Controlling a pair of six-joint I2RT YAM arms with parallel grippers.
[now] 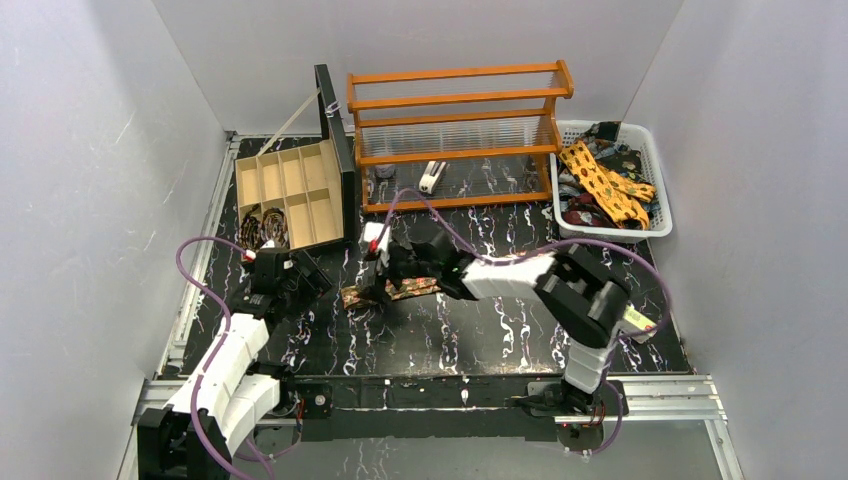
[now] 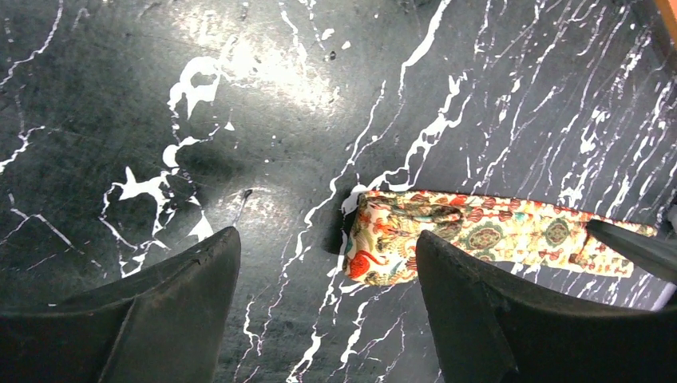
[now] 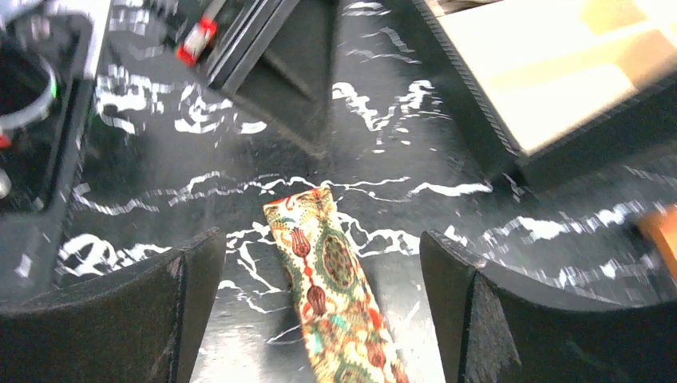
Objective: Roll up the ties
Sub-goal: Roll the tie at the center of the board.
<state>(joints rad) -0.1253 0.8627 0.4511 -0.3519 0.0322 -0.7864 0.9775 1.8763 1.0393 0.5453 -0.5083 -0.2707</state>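
One tie [image 1: 415, 289], a flat strip with red, green and gold motifs, lies on the black marbled table in front of the arms. Its left end [image 2: 383, 243] is folded over. My right gripper [image 3: 319, 259] hangs open over that strip, and the tie [image 3: 335, 291] runs between its fingers without touching them. My left gripper [image 2: 327, 267] is open too, low over the table, with the folded end just beyond its right finger [image 2: 471, 311]. Two rolled ties [image 1: 262, 228] sit in neighbouring compartments of the wooden box [image 1: 300, 165]. More ties [image 1: 600, 185] are piled in a white basket [image 1: 660, 185].
The box's black lid [image 1: 335, 150] stands upright at the back left. An orange wooden rack [image 1: 455, 130] stands at the back centre with a small white object [image 1: 430, 177] under it. In the top view the two grippers [image 1: 318, 278] [image 1: 368, 288] are close together.
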